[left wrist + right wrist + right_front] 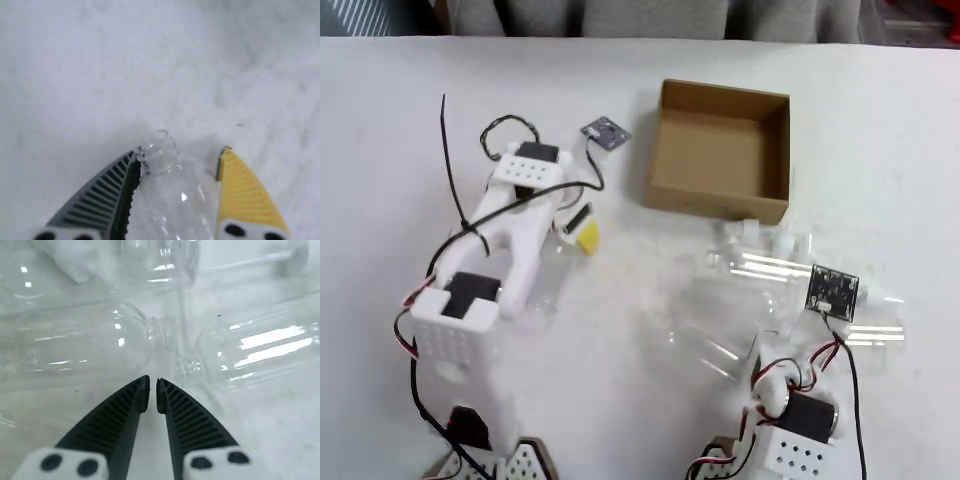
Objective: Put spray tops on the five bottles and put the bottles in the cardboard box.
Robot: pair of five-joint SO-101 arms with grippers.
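Clamping capless clear plastic bottle [167, 200] in left gripper [180, 152], left of brown cardboard box [720, 205]. Holding right gripper [152, 382] jaws near-closed, empty.

Light: I get bright, even light over the white table [880, 120], nearly flat
Glare: hard white streaks on the clear bottles [770, 265], lower right of the high view
Shadows: soft and short, deepest inside the cardboard box [715, 203], upper centre
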